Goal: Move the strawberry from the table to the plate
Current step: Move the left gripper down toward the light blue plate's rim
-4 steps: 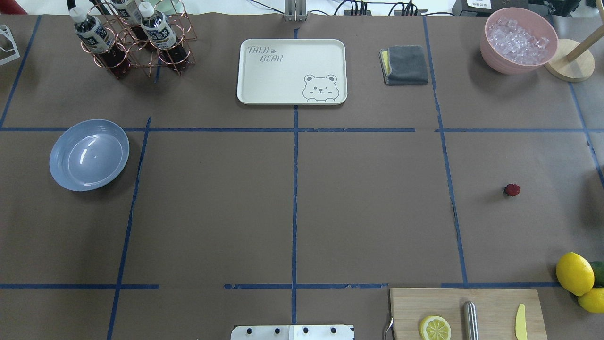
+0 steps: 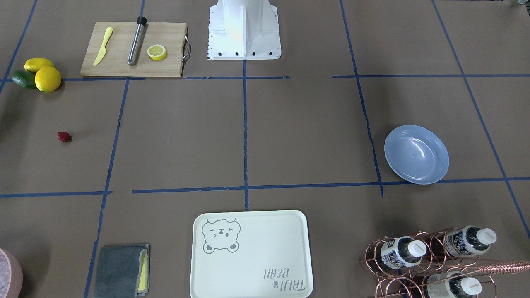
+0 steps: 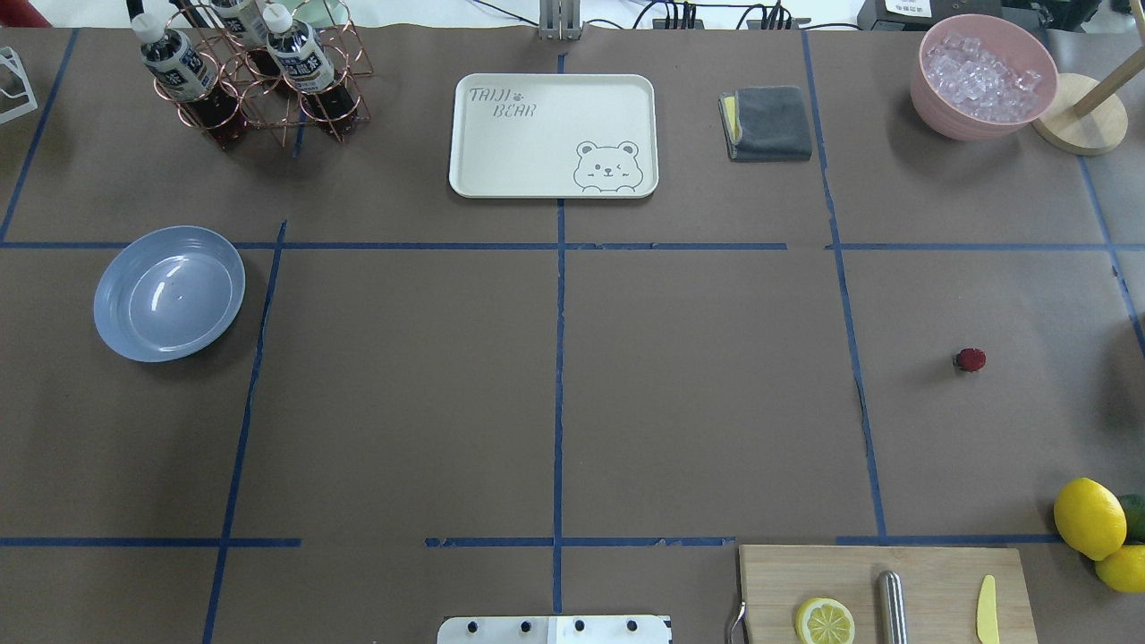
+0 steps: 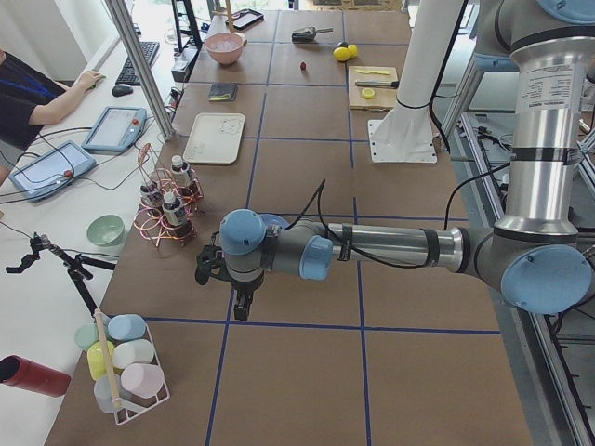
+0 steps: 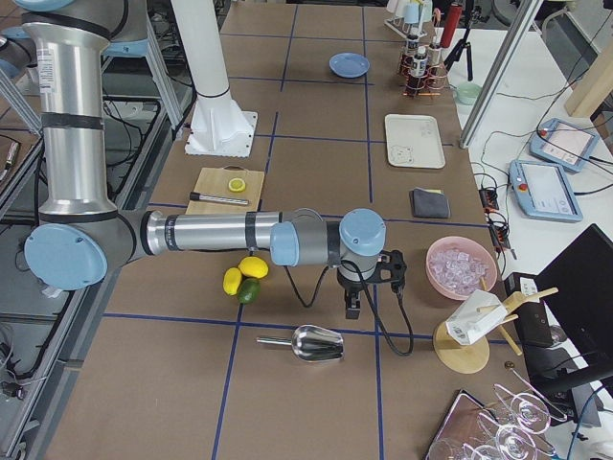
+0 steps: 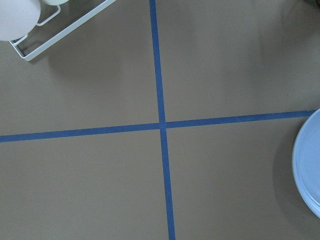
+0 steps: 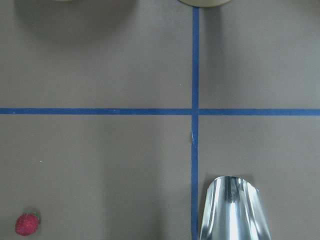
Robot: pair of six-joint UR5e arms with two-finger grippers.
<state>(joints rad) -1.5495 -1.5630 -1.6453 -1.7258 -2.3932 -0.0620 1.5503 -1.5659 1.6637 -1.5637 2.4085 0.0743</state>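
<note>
The strawberry (image 3: 970, 360) is a small dark red berry lying alone on the brown table (image 3: 402, 402), in its right half. The front-facing view has the strawberry (image 2: 63, 136) at its left, and the right wrist view has the strawberry (image 7: 27, 224) in its bottom left corner. The light blue plate (image 3: 169, 292) stands empty at the table's left; only the plate's rim (image 6: 307, 170) shows in the left wrist view. My left gripper (image 4: 240, 312) hangs above the table beside the plate. My right gripper (image 5: 351, 309) hangs beyond the lemons. I cannot tell either gripper's state.
Along the far edge stand a cream bear tray (image 3: 554, 134), a copper bottle rack (image 3: 259, 80), a grey cloth (image 3: 767, 122) and a pink bowl of ice (image 3: 984, 76). A cutting board (image 3: 930, 572) and lemons (image 3: 1089, 517) sit near right. A metal scoop (image 7: 232, 210) lies close by.
</note>
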